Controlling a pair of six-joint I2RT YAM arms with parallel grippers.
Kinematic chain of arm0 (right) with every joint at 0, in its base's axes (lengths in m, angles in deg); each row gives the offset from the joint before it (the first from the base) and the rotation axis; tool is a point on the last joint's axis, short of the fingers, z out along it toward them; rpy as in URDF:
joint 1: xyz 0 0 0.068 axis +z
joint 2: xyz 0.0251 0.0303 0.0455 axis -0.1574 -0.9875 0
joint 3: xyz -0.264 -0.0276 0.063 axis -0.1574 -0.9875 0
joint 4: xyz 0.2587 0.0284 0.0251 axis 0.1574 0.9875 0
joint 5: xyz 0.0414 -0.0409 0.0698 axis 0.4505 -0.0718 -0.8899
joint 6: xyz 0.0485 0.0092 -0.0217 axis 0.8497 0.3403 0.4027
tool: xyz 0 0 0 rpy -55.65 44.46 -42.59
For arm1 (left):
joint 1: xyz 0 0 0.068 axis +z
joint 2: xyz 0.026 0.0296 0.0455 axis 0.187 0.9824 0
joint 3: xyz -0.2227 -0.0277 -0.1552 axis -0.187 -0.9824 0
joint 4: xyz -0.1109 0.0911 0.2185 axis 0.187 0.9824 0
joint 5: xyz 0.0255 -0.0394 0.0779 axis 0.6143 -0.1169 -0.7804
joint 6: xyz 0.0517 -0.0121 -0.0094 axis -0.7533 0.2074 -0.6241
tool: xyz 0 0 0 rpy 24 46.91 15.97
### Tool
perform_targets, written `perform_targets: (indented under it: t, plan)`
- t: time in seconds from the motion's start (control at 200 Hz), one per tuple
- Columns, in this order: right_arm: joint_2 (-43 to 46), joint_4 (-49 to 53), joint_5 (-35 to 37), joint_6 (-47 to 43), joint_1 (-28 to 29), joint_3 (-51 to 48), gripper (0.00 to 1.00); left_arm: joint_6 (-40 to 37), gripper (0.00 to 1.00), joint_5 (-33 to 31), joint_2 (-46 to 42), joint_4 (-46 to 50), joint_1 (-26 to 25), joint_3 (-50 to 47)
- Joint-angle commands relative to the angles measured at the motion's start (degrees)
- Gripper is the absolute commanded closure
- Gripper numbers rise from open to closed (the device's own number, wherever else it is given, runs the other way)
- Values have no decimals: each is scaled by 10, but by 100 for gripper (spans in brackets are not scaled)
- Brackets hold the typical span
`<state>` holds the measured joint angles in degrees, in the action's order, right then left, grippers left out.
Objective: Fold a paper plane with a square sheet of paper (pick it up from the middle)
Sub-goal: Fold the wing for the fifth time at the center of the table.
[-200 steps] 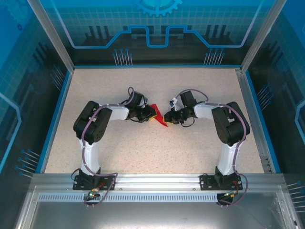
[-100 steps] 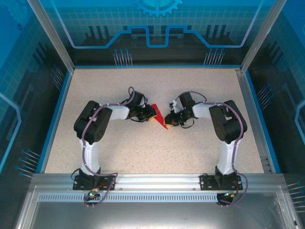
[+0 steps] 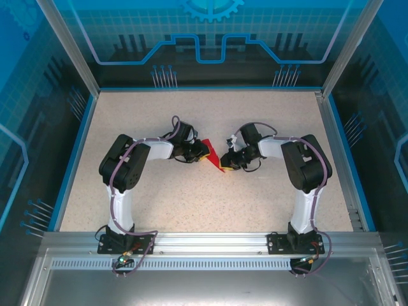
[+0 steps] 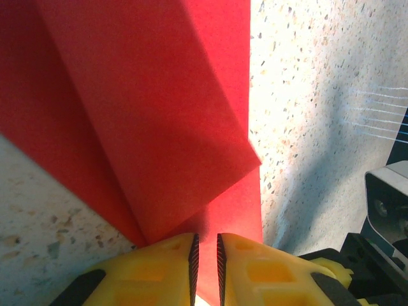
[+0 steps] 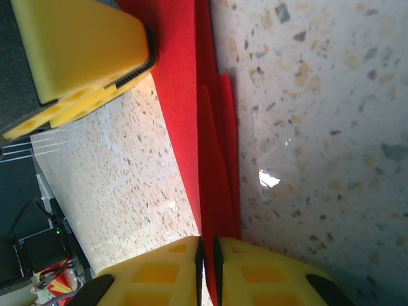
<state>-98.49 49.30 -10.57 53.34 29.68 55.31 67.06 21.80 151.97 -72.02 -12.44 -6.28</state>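
Meeting near the middle of the tabletop (image 3: 191,204), the two arms had a folded red sheet of paper (image 3: 213,155) between them. The left gripper (image 3: 204,153) was at its left side and the right gripper (image 3: 225,162) at its right, and the sheet showed as a small pointed red shape between the two. In the left wrist view the left gripper (image 4: 205,239) had its yellow fingers almost together, over the near edge of the sheet (image 4: 159,95). The sheet's layers overlapped along a diagonal fold above the speckled surface. In the right wrist view the right gripper (image 5: 206,242) was pinched shut on a narrow, layered edge of the sheet (image 5: 213,159), which ran straight away from its fingers.
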Motion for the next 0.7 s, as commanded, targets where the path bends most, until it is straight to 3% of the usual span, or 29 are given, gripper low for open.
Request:
perform_targets:
  t: [0.0, 0.285, 0.385, 0.51, 0.695]
  plan:
    - [10, 37, 1, -13, 5, -12, 86, -12, 81, -16, 21, 35, -3, 7]
    - [-9, 50, 18, -11, 1, -10, 88, -11, 81, -17, 23, 37, -3, 8]
    - [35, 35, 16, -7, 1, -15, 82, -12, 81, -16, 23, 38, -3, 8]
    - [97, 33, 57, -9, 5, -14, 76, -12, 81, -16, 24, 39, -3, 9]
    - [89, 44, 124, -19, 52, 34, 80, -14, 84, -15, 27, 46, -3, 16]
